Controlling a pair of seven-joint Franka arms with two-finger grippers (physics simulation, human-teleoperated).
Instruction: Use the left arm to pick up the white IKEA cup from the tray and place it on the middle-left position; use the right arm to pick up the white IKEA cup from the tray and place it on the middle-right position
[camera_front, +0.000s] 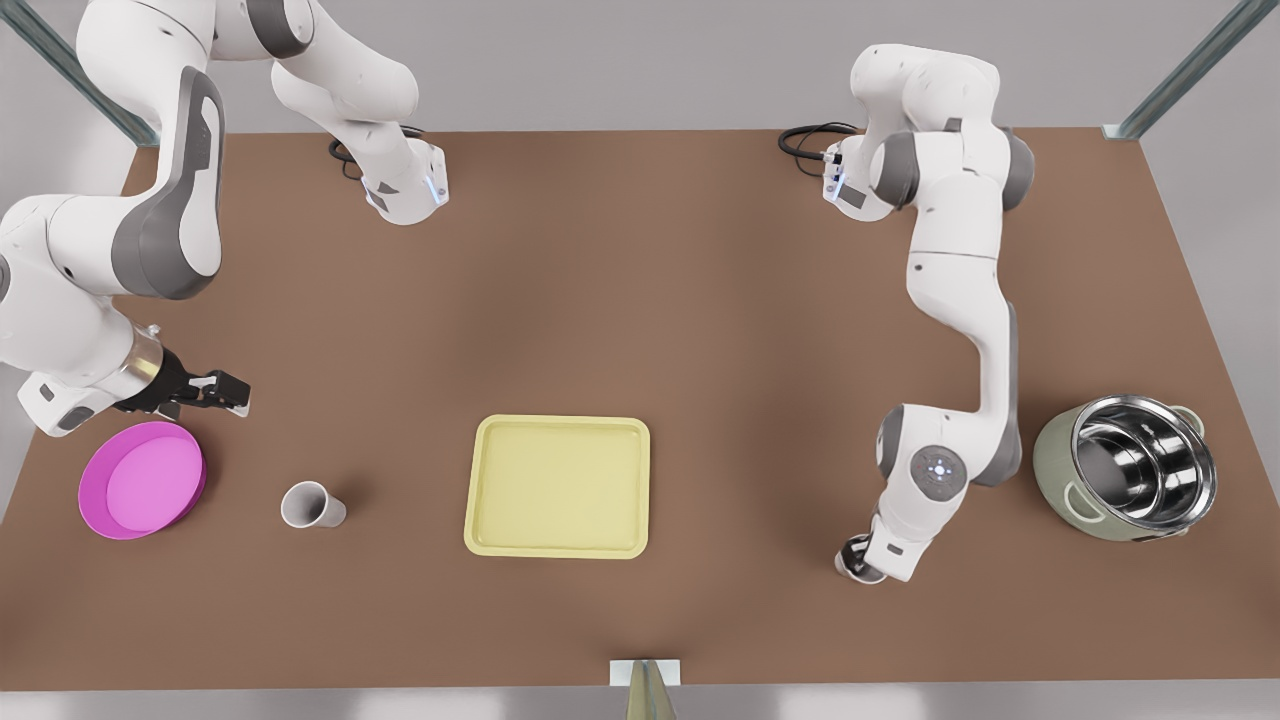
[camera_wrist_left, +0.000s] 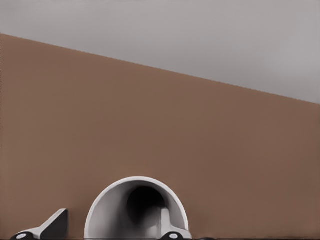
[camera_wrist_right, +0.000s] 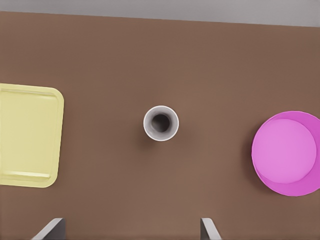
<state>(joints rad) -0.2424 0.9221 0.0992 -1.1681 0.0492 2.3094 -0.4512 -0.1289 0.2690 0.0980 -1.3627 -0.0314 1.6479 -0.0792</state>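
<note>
**Two cups off the tray; neither gripper clamped**

Left gripper (camera_front: 858, 562): at the front view's right, low over the table (camera_front: 640, 300), on the arm with the plain white wrist. In the left wrist view its fingers (camera_wrist_left: 49, 228) stand apart, one inside the mouth of the near cup (camera_wrist_left: 135, 210) and the other outside, clear of the wall. No clamp is evident.

Right gripper (camera_front: 232, 392): at the front view's left, on the arm with the metal wrist collar. Its fingers are spread wide and it holds nothing. The far cup (camera_front: 312, 505) stands upright and free on the table below it, between the magenta dish (camera_front: 95, 500) and the tray (camera_front: 557, 547), apart from both.

Handling, as judged:
- The cups look small, thin-walled and rigid, so likely light and easily tipped by a sideways knock.
- The finish looks smooth, and the taper narrows towards the base, so a grip across the outside may slide.
- The better hold appears to be the rim, with one finger inside and one outside, or across the upper body where it is widest.
- If ceramic, a drop could chip the cup, so it should be set down gently.

Count:
- Arms: two, each with one gripper.
- White cups: two, both on bare tabletop.
- Tray: one, pale yellow, with nothing on it.
- Magenta dish: one.
- Pot (camera_front: 1060, 465): one, green with a steel interior, beyond the left arm at the front view's right.
</note>
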